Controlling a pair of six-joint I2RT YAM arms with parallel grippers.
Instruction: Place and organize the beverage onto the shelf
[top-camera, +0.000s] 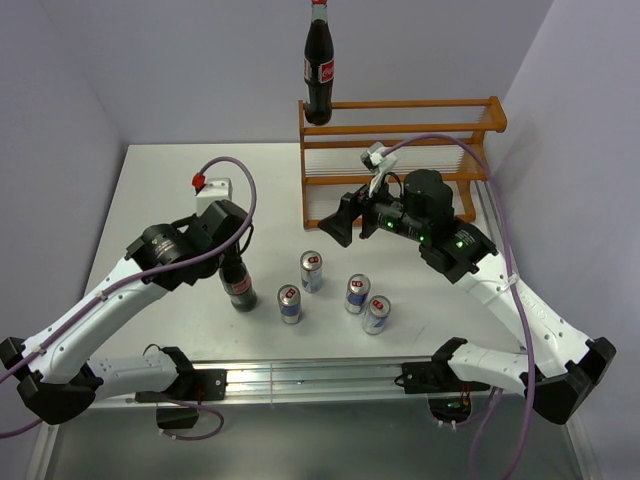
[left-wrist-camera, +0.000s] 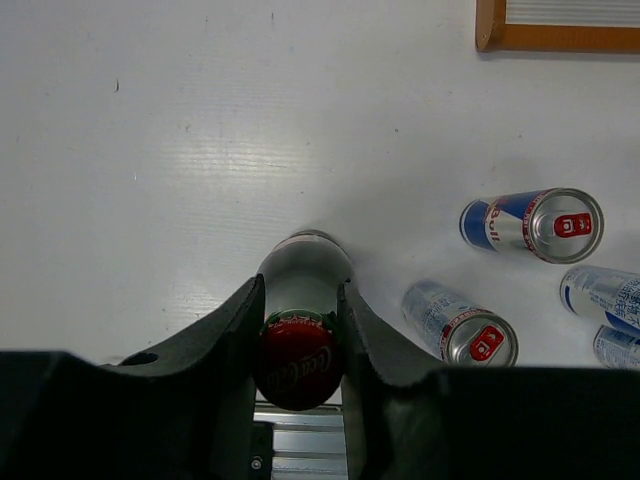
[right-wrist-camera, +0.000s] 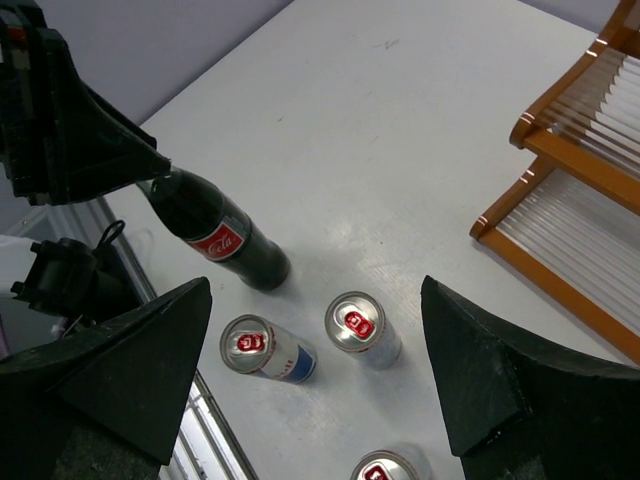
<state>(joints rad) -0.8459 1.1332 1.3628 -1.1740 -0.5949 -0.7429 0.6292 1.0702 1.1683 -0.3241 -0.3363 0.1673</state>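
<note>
One cola bottle (top-camera: 318, 60) stands on the left end of the top tier of the wooden shelf (top-camera: 400, 150). My left gripper (top-camera: 232, 262) is shut on the neck of the second cola bottle (top-camera: 241, 287), which stands upright on the table. In the left wrist view its red cap (left-wrist-camera: 297, 360) sits between my fingers (left-wrist-camera: 235, 330). Four blue-and-silver cans stand on the table: (top-camera: 312, 271), (top-camera: 290, 304), (top-camera: 357, 293), (top-camera: 377, 314). My right gripper (top-camera: 340, 222) is open and empty, above the table in front of the shelf. Its wrist view shows the held bottle (right-wrist-camera: 215, 235), cans (right-wrist-camera: 258, 348), (right-wrist-camera: 362, 328) and the shelf (right-wrist-camera: 580, 200).
The metal rail (top-camera: 310, 378) runs along the table's near edge. The purple cable (top-camera: 440, 140) of the right arm arcs over the shelf's lower tier. Grey walls close in the back and both sides.
</note>
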